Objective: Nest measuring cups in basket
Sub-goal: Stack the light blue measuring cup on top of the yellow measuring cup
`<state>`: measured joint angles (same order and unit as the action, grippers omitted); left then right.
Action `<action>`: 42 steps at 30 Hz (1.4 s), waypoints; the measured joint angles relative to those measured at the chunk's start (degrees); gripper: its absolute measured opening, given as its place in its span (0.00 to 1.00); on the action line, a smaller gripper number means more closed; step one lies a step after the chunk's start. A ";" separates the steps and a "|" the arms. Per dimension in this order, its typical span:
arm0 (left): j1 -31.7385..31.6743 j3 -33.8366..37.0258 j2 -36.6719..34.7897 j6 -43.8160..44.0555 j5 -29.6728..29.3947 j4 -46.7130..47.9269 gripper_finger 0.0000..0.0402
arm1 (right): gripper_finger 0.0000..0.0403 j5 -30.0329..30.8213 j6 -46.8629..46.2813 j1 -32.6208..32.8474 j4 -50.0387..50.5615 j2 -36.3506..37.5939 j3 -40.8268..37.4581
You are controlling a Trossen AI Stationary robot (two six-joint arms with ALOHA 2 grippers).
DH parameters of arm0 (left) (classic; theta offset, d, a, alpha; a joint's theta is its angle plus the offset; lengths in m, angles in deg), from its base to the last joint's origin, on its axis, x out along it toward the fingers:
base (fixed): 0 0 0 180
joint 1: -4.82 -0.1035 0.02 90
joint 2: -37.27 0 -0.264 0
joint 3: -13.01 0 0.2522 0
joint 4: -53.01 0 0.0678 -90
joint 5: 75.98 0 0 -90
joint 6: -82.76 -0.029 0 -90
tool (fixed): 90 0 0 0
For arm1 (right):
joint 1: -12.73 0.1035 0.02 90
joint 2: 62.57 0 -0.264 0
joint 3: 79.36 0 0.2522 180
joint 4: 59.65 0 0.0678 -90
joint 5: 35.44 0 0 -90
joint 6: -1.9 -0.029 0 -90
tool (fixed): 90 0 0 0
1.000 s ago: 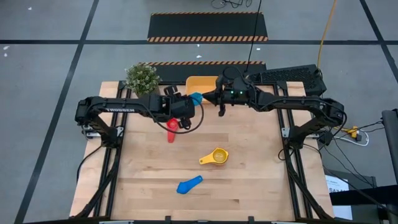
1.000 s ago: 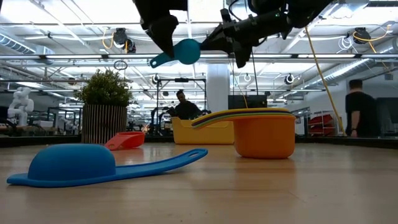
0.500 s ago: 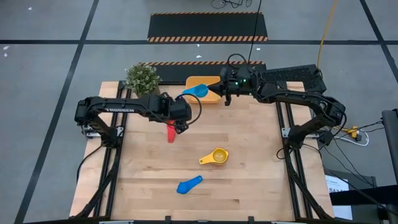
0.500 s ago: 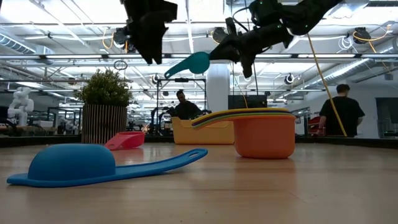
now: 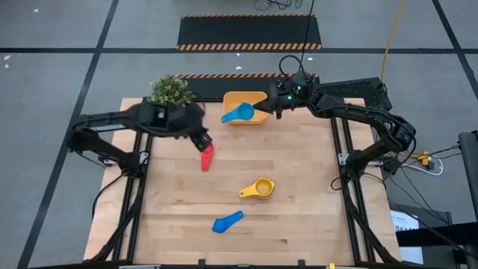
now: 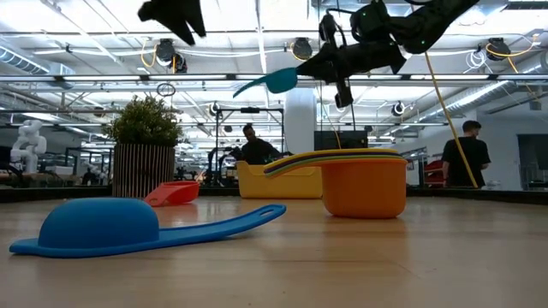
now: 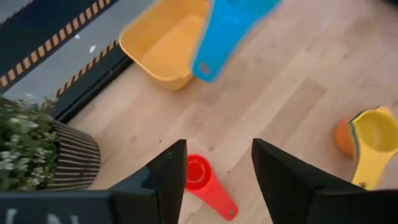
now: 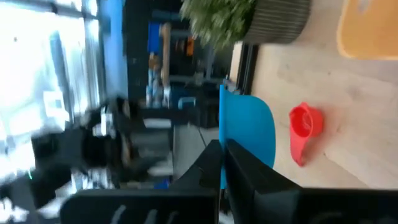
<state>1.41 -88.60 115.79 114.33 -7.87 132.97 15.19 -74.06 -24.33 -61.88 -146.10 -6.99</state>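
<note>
The right claw (image 5: pixel 263 111) is pressed together on the rim of a light blue measuring cup (image 5: pixel 237 113), holding it in the air above the orange-yellow basket (image 5: pixel 246 100) at the table's far edge; the cup's handle sticks out past the basket's near wall. In the low view the same cup (image 6: pixel 272 81) hangs well clear of the table. The basket's inside is partly covered by the cup, but the rest of it looks empty.

The left claw (image 5: pixel 200 140) hovers above the red measuring cup (image 5: pixel 207 157), which lies on the table near the far left corner, close to the potted plant (image 5: pixel 171 91). Its fingers (image 7: pixel 166 176) stand apart with nothing between them; the red cup (image 7: pixel 204 183) shows on the wood below the gap.

Near the table's middle stands an orange cup with a yellow one nested in it (image 5: pixel 259 188). A dark blue cup (image 5: pixel 227 221) lies upside down toward the near edge.
</note>
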 joint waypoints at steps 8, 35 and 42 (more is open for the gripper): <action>-0.49 0.00 -7.21 2.24 0.08 0.14 0.40 | 0.00 -5.92 9.99 1.61 -0.05 2.97 0.00; -3.36 10.16 -10.27 2.50 23.88 -45.00 0.40 | 0.00 2.94 20.10 10.11 -2.60 22.17 0.00; -6.35 16.02 -10.30 9.00 29.63 -67.71 0.40 | 0.00 7.10 20.15 10.06 -2.62 25.24 0.00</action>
<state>-4.94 -72.58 105.50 123.33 21.76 65.26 22.29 -53.91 -14.28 -64.50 -120.86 -6.99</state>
